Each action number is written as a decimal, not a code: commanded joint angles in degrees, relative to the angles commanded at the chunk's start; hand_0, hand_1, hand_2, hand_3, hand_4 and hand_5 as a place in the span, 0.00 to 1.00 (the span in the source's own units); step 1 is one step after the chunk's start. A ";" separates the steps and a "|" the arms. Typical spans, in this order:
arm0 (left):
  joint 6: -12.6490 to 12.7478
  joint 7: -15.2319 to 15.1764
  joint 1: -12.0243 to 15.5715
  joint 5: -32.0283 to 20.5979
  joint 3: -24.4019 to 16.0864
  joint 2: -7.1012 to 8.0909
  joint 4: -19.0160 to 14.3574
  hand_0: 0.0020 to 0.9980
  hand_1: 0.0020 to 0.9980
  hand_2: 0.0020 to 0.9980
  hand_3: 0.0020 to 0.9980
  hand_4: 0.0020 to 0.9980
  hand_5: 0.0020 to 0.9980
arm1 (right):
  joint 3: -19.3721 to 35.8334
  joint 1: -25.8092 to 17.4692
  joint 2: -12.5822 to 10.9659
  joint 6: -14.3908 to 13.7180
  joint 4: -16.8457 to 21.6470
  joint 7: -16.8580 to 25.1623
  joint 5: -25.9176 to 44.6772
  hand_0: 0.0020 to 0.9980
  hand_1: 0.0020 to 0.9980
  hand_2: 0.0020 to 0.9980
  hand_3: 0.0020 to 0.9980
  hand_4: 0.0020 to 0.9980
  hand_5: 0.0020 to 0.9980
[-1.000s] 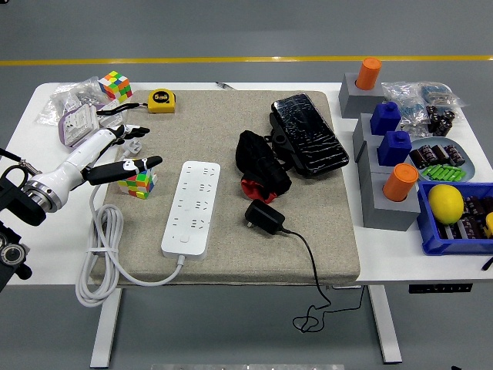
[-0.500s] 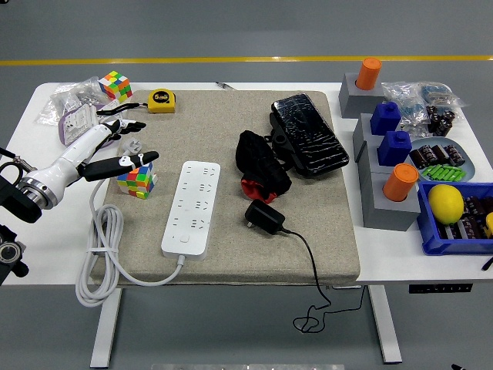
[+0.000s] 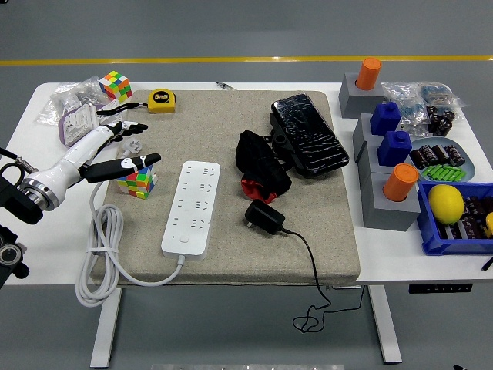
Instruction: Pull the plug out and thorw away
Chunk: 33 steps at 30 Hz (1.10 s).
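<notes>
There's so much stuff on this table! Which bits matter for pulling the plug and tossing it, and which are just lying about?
For the job: black plug adapter, already lying out of the white power strip; left hand, open.

Lying about: two puzzle cubes, tape measure, black pouch, lemon.

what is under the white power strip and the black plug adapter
Both the white power strip and the black plug adapter lie apart on the beige fabric mat, which covers the white table. Whatever lies beneath the mat is hidden.
</notes>
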 joint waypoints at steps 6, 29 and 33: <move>-0.21 0.28 0.29 0.21 -0.47 -0.39 -0.05 0.87 0.91 0.88 0.86 1.00 0.77 | 0.67 0.02 0.02 -0.21 -0.02 0.10 -0.35 0.63 0.68 0.68 0.60 1.00 0.47; -1.28 1.21 0.32 0.32 -0.69 -0.63 -0.10 0.86 0.90 0.88 0.86 1.00 0.76 | 0.60 0.09 0.19 -0.30 0.15 0.12 -0.52 0.63 0.68 0.68 0.60 1.00 0.47; -1.40 1.27 0.41 0.35 -0.56 -0.65 -0.12 0.86 0.90 0.88 0.86 1.00 0.76 | 0.80 0.02 0.14 -0.34 0.06 0.10 -0.67 0.63 0.68 0.68 0.60 1.00 0.47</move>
